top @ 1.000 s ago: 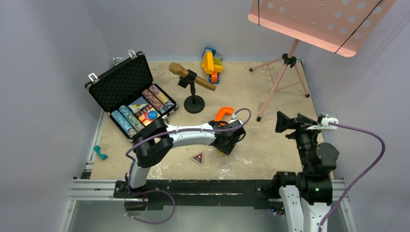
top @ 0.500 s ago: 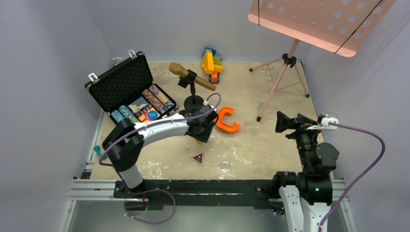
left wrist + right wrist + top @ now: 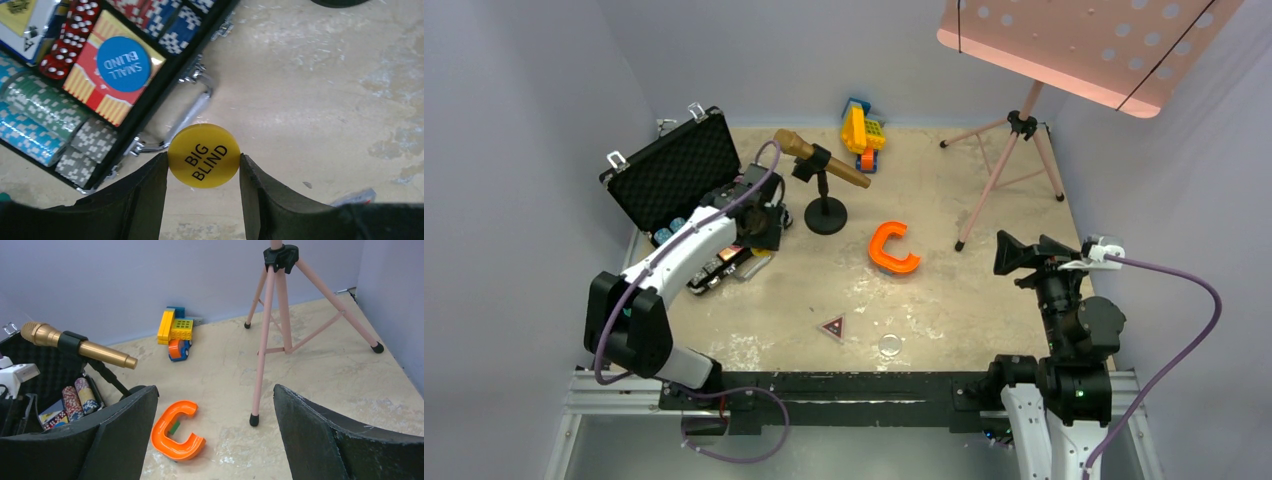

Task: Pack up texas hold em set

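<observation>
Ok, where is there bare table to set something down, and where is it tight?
Bare: between the case front and the triangular button; also between the orange C piece and the right arm. Crowded: the gap between case and microphone stand, with the left arm over it.

Microphone stand [image 3: 825, 215] just beside case [image 3: 674, 170]
</observation>
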Controlling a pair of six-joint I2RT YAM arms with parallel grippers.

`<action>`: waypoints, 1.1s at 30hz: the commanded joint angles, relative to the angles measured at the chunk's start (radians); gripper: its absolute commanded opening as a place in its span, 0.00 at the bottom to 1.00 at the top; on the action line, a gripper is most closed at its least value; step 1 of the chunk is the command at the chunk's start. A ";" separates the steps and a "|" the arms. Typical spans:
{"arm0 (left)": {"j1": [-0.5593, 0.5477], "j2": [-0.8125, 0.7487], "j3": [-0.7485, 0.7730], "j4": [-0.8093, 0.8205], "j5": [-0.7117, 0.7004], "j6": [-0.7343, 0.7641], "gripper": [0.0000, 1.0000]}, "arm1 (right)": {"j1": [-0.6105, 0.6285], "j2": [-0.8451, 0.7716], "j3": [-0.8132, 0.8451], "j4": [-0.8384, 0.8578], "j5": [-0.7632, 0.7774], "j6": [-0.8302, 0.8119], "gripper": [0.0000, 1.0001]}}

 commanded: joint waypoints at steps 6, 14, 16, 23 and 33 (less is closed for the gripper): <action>0.268 0.020 0.108 -0.001 0.018 0.142 0.39 | -0.004 -0.018 -0.005 0.036 -0.004 -0.006 0.90; 0.368 0.153 0.209 0.082 -0.012 0.161 0.39 | -0.004 -0.012 -0.006 0.034 -0.002 -0.005 0.90; 0.385 0.189 0.246 0.092 -0.015 0.164 0.39 | -0.004 -0.011 -0.006 0.034 -0.001 -0.006 0.90; 0.444 0.288 0.330 0.123 -0.011 0.177 0.39 | -0.004 -0.011 -0.002 0.033 0.005 -0.008 0.90; 0.482 0.456 0.474 0.092 -0.010 0.196 0.39 | -0.004 -0.006 0.004 0.028 0.013 -0.011 0.90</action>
